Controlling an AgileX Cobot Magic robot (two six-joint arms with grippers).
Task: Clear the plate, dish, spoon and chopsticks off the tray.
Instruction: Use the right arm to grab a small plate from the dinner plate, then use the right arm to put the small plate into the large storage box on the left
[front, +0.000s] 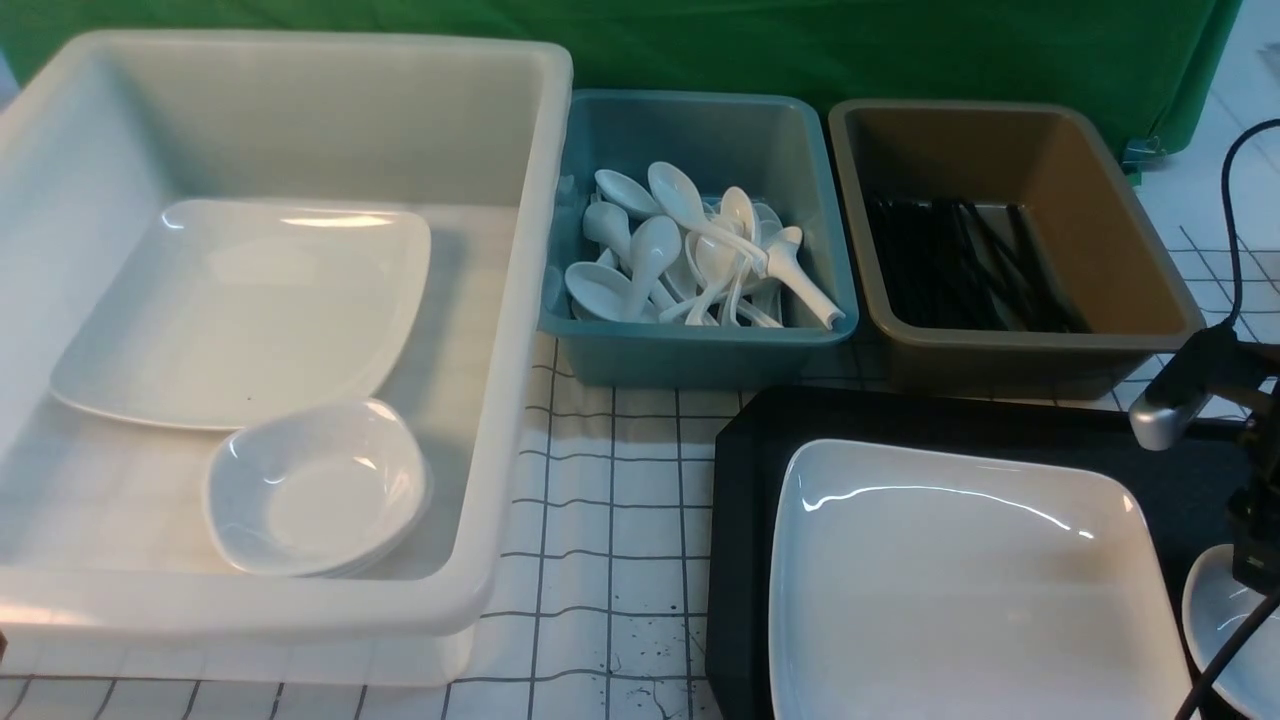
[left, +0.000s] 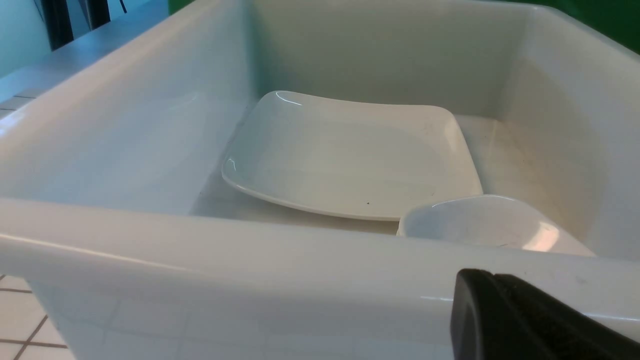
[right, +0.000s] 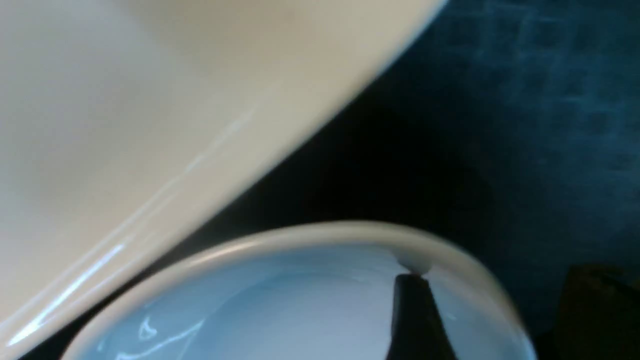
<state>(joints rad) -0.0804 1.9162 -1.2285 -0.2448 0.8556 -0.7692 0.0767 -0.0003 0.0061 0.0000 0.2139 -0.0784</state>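
The large white plate (front: 960, 590) (right: 125, 100) lies on the black tray (front: 740, 520) (right: 500, 125). A small white dish (front: 1215, 620) (right: 280, 310) sits on the tray beside the plate's right edge. My right gripper (right: 502, 280) is open and straddles the dish's rim: one finger (right: 415, 320) is inside the bowl, the other (right: 595, 310) outside over the tray. My left gripper (left: 492, 274) is shut and empty, just outside the white tub's near wall. No spoon or chopsticks show on the visible part of the tray.
The white tub (front: 520, 300) at left holds another white plate (front: 240, 310) and a small dish (front: 320, 485). A teal tub (front: 700, 350) holds several white spoons. A brown tub (front: 1000, 350) holds black sticks. Gridded tabletop lies between tub and tray.
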